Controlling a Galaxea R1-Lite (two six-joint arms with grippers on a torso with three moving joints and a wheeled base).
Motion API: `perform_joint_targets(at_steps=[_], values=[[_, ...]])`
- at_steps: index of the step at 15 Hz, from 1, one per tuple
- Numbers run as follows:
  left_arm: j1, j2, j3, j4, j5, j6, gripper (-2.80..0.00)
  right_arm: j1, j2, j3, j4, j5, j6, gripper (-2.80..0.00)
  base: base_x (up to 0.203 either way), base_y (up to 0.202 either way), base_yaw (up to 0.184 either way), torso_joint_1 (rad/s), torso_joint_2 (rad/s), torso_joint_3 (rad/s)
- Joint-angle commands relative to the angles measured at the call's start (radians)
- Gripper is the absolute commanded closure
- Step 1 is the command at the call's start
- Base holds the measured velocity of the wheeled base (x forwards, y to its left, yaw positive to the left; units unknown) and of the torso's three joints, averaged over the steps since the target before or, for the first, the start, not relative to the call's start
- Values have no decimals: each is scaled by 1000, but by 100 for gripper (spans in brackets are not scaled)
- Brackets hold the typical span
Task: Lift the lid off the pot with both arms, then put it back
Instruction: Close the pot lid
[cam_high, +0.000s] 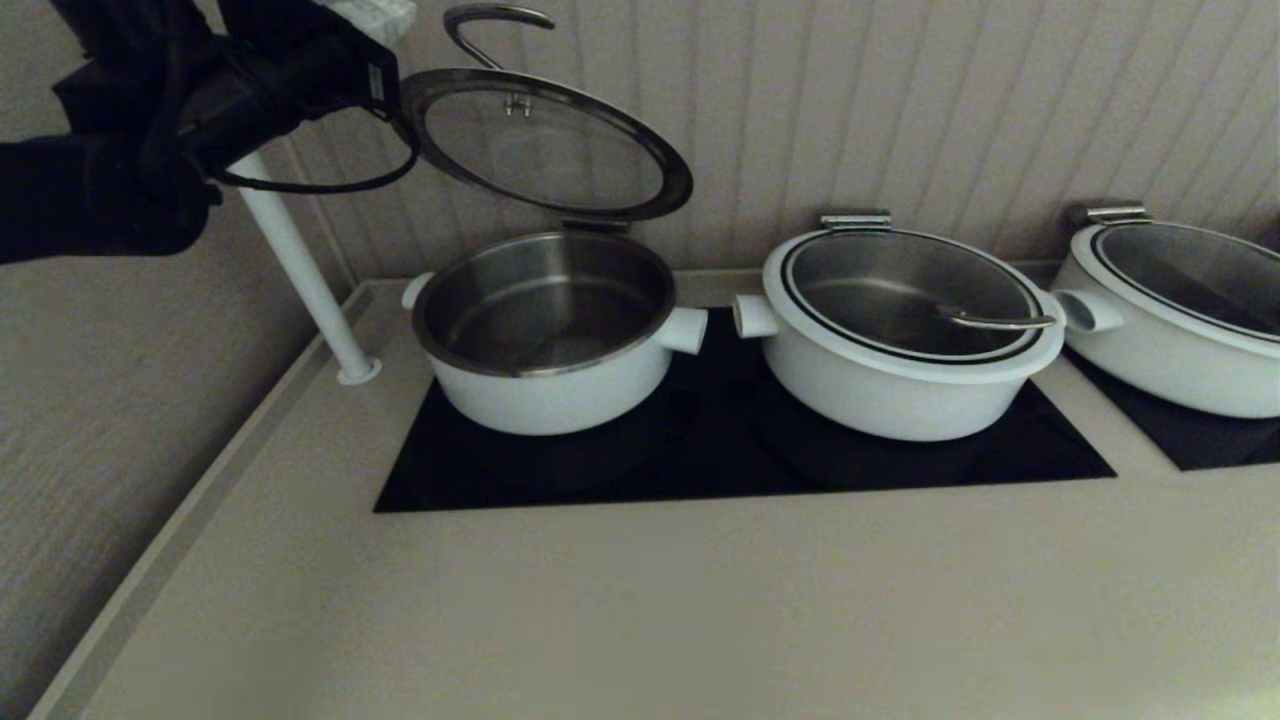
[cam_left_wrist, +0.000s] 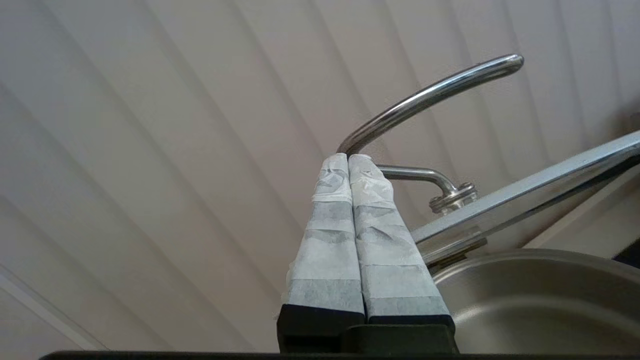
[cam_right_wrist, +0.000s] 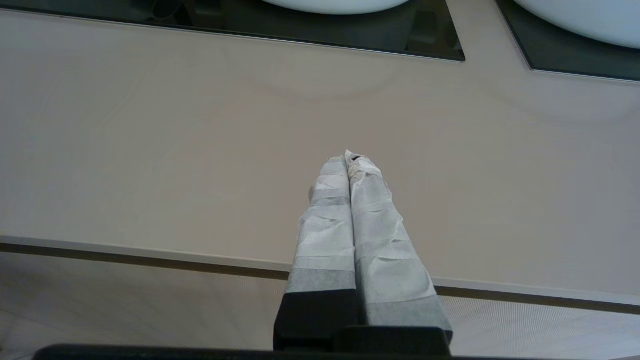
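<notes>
Nearest the robot, the right claw (cam_right_wrist: 350, 160) hangs over the bare front part of the beige surface (cam_high: 640, 600), its two tape-wrapped fingers (cam_right_wrist: 325, 225) pressed together with nothing between them; the front edge of the surface runs under them, and this claw does not show in the head view. Farther in, a black cooktop panel (cam_high: 720, 455) is set into the surface and carries two white pots. On its left half stands the pot (cam_high: 550, 330), uncovered, its steel inside bare and its stubby white side handles pointing left and right. Just beside it to the right sits a second white pot (cam_high: 905, 335) with its lid on, and a third white pot (cam_high: 1175, 315) stands on a separate dark panel at the far right edge. Above the rear of the open pot, the lid (cam_high: 545, 145) is tilted up, its low back edge near the pot's rim by the wall and its front edge raised toward the upper left. The left claw (cam_left_wrist: 348, 162), high at the upper left of the head view, is shut on nothing, just beside the lid's curved steel wire handle (cam_left_wrist: 430, 92). A white pole (cam_high: 305, 275) rises from the surface's left rear corner against the ribbed wall (cam_high: 950, 110).
</notes>
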Motion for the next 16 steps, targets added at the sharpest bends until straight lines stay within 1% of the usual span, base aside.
perform_joint_targets(at_steps=[1,6,9,16], values=[[-3,11,-4,-4,-1,9,0,0,2,0,0,1,-1,0,0,0,0,0,0,0],[-30,11,13,-1,-1,26,0,0,2,0,0,1,-1,0,0,0,0,0,0,0],[-32,11,18,-1,-1,28,0,0,2,0,0,1,-1,0,0,0,0,0,0,0],[-54,-10,83,-1,-1,43,0,0,2,0,0,1,-1,0,0,0,0,0,0,0]])
